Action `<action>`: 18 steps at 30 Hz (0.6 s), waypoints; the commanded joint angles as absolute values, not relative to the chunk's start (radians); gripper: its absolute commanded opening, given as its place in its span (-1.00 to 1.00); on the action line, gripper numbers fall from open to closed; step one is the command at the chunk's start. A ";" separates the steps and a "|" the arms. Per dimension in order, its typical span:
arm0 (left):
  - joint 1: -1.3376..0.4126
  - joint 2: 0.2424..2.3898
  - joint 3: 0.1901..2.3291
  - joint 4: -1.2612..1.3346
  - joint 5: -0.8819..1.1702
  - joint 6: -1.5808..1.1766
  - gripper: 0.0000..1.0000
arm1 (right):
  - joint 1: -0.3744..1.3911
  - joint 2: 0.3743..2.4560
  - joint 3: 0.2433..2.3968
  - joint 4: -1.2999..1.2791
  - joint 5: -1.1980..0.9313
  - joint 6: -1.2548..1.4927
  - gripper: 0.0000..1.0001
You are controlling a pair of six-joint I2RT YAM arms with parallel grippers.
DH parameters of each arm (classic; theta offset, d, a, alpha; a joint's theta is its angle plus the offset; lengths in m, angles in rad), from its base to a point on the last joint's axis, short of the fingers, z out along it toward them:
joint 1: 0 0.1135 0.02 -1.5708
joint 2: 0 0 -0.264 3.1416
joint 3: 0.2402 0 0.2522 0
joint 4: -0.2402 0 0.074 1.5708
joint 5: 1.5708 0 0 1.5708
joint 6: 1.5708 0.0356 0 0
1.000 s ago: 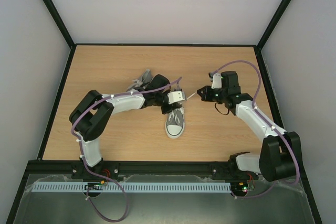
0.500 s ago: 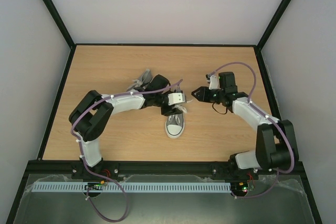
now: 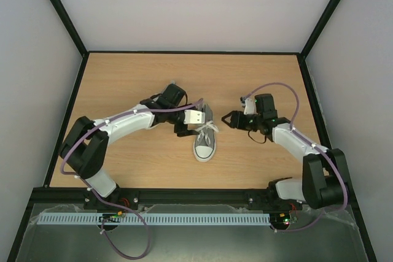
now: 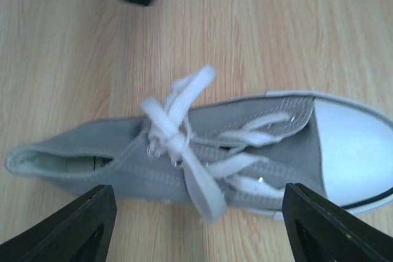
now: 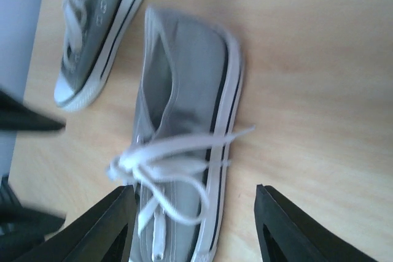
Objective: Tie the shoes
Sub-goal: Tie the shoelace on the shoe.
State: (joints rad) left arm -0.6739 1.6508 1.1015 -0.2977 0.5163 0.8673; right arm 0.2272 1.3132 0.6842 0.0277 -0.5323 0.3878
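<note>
Two arms bend inward over the table [image 3: 123,78]: the left pincer [image 3: 195,122] hovers above the mid-table shoe [image 3: 204,142], jaws wide and empty, while the right pincer [image 3: 227,121] sits just right of it, jaws apart, holding nothing. Two grey shoes lie here, the second shoe [image 5: 101,4] farther back by the left arm; the nearer one's white laces [image 4: 184,151] meet in a loose knot.

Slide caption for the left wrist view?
Grey sneaker on wooden table, white laces knotted, under the open left gripper.

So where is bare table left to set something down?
The far strip of the table, behind both arms, and the near strip in front of the grey sneaker. Crowded mid-table: left pincer and right pincer hang either side of that sneaker.
</note>
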 commanded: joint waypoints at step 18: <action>-0.666 1.726 0.989 -0.115 0.439 0.828 -0.35 | 0.323 1.500 0.626 0.196 -0.780 0.384 0.15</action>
